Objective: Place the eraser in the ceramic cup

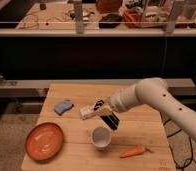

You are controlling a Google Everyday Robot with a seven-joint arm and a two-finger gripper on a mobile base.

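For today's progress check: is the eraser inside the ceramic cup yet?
Out: the gripper holds the eraser just above the rim of the ceramic cup.

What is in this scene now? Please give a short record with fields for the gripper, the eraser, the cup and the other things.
gripper: over the middle of the table, closed on the eraser
eraser: black block, off the table, just above the cup's far rim, not yet inside
ceramic cup: white, upright, nothing seen inside
others: orange plate front, image left; blue pad behind it; white block beside the gripper; carrot near the cup
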